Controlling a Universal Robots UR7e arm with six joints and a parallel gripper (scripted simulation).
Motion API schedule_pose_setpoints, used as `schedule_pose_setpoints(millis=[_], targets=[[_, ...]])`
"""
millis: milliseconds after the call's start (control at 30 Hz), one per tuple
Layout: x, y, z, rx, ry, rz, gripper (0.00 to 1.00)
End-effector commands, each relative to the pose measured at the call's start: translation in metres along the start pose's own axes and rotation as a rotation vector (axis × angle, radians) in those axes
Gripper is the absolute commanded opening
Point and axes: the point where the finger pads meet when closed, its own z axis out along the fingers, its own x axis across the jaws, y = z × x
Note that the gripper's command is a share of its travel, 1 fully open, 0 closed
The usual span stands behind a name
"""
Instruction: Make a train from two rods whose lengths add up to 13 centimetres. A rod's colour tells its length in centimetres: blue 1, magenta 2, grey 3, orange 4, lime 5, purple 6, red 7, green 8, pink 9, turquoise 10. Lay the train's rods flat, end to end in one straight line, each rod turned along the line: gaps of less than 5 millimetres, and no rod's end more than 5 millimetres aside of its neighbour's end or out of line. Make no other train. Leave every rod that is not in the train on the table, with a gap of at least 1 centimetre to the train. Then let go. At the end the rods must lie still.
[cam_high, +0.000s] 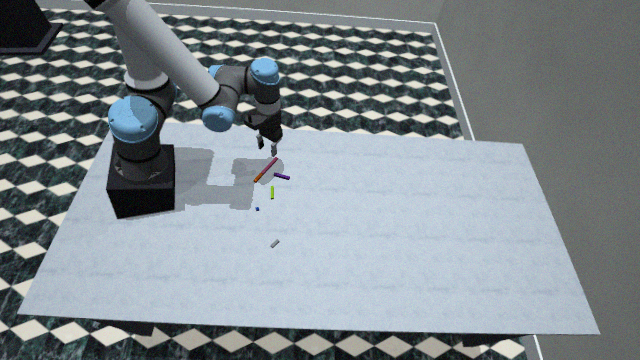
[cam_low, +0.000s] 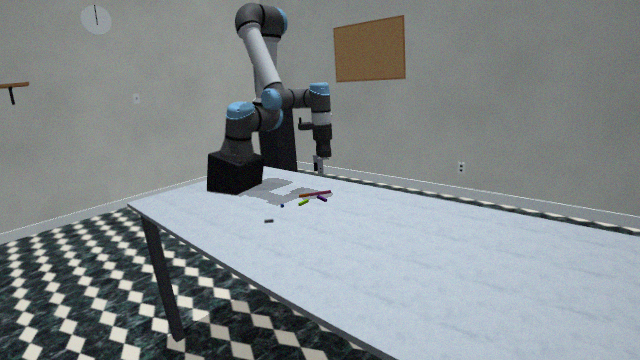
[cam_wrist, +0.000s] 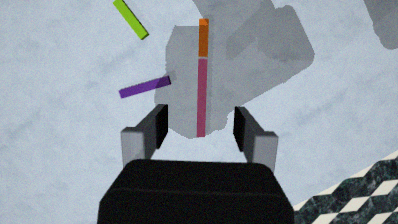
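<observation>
Two rods lie end to end in one straight line on the table (cam_high: 400, 240), the longer rod (cam_wrist: 201, 97) nearer the arm's hand (cam_wrist: 199, 131), the shorter rod (cam_wrist: 203, 38) beyond it. The hand hangs above the table with fingers spread wide, holding nothing. In the wrist view, a third rod (cam_wrist: 144, 87) lies just left of the line, a fourth (cam_wrist: 130, 19) farther left.
</observation>
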Motion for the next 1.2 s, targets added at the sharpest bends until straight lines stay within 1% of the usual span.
schedule_pose_setpoints(millis=[0,200,267,567,700,767,900,1167], targets=[[0.0,0.0,-0.006,-0.001,-0.002,0.0,1.0],[0.0,0.0,-0.026,-0.001,-0.002,0.0,1.0],[0.0,0.0,-0.026,-0.001,-0.002,0.0,1.0],[0.0,0.0,-0.07,-0.001,-0.002,0.0,1.0],[0.0,0.0,-0.083,-0.001,-0.002,0.0,1.0],[0.0,0.0,-0.087,-0.001,-0.002,0.0,1.0],[0.0,0.0,-0.089,-0.001,-0.002,0.0,1.0],[0.0,0.0,-0.09,-0.001,-0.002,0.0,1.0]])
